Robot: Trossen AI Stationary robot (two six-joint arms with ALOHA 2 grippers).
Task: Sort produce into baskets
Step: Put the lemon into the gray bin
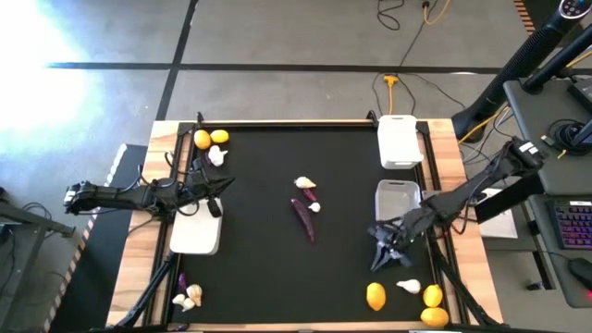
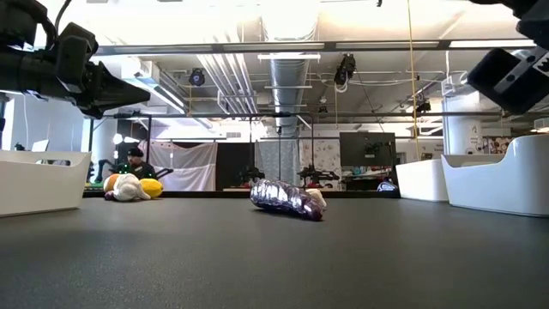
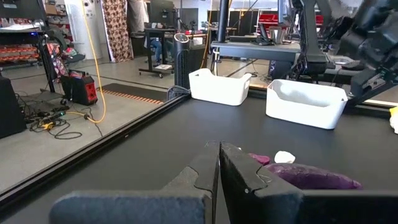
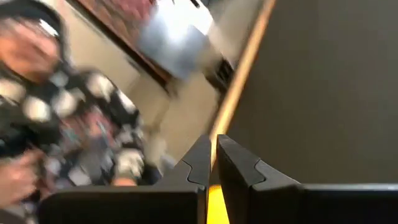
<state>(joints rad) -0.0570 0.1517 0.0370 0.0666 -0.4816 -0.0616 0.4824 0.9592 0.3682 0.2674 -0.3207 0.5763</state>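
High view showed the dark surface [image 1: 277,268] with three white baskets [image 1: 399,141] near its edges, seemingly for easy reach. Produce [image 1: 303,218] lay unsorted mid-surface and at the corners. The right pincer [image 1: 385,252], closed and empty, hovered near the lemons [image 1: 376,296]; the left pincer [image 1: 215,185] waited closed over its basket.

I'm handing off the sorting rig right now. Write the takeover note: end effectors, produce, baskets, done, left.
Left end effector: shut, empty, above the left basket.
Right end effector: shut, empty, near the right-middle basket.
Third basket: far right corner.
Produce, all on the mat: lemons and garlic at the far left corner; garlic and a purple piece at the near left corner; lemons and garlic at the near right corner; long purple piece, a small purple piece and two garlic bulbs at centre.
Done: no produce visible in any basket.
Left: everything.
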